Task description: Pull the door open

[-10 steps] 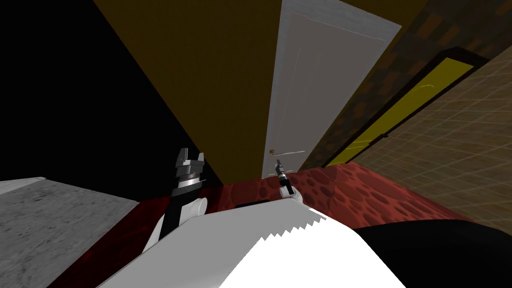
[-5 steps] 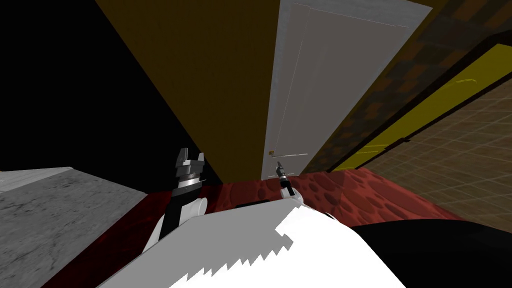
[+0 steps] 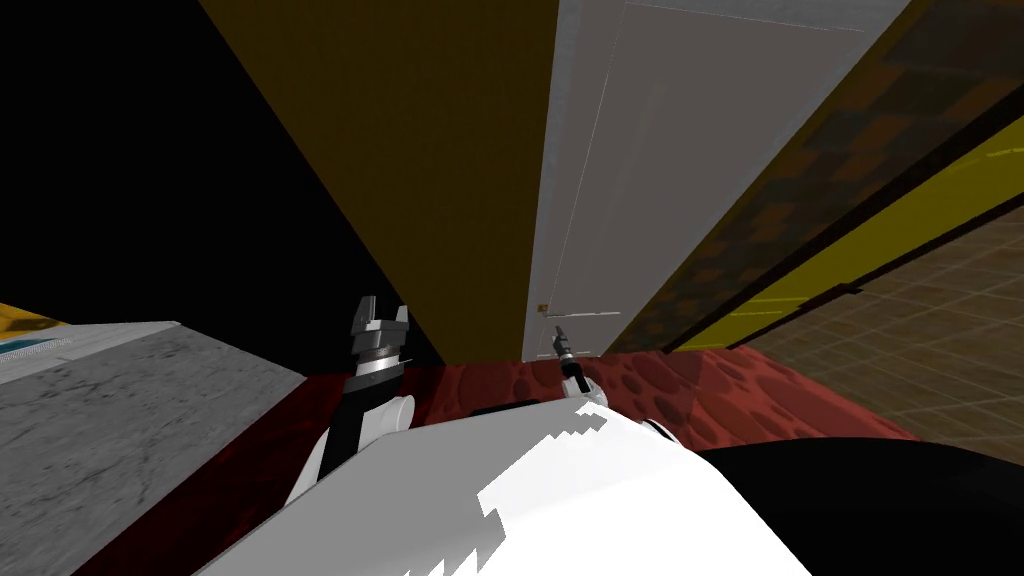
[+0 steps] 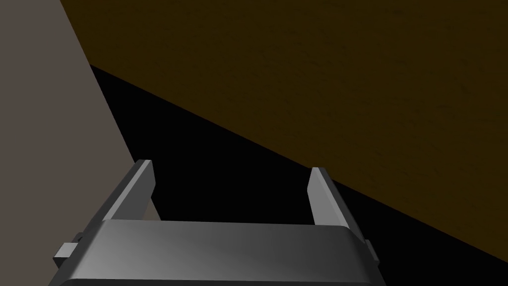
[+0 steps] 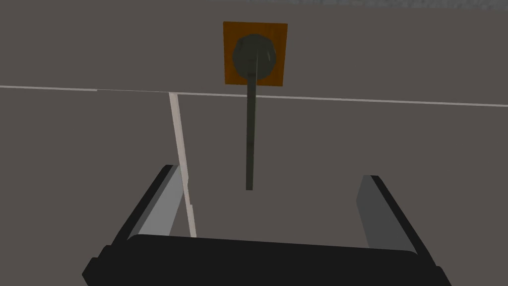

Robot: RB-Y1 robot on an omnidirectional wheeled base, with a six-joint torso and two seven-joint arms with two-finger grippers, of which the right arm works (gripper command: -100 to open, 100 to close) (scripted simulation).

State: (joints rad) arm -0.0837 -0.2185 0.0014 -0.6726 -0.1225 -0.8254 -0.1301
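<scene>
Lever grasp before the pull

Right gripper (image 5: 270,174) hangs with its two blade fingers spread wide and nothing between them, pointed square at the flat grey door (image 5: 377,144). Straight ahead of the fingertips sits the thin dark lever handle (image 5: 250,134). Its free end lies nearest the hand, just short of the gap. Its far end joins a dark round hub (image 5: 254,53) on a square orange backplate (image 5: 230,35).

The lever sits slightly off the middle of the gap, towards the finger that crosses a pale narrow seam (image 5: 177,129) in the door face. From the head camera the same gripper (image 3: 557,332) is just below the handle (image 3: 580,314), close to the door (image 3: 650,180).

The step in hand looks like the approach to the grasp. To do it well:
- shift the hand sideways so the lever is centred
- ease forward until the bar is deep between the blades
- close firmly, since so thin a bar could slip
- grip towards the free end for turning leverage
- pull back along the door's swing, not straight

Left gripper (image 3: 380,318) waits off to the side, fingers apart and holding nothing.
</scene>
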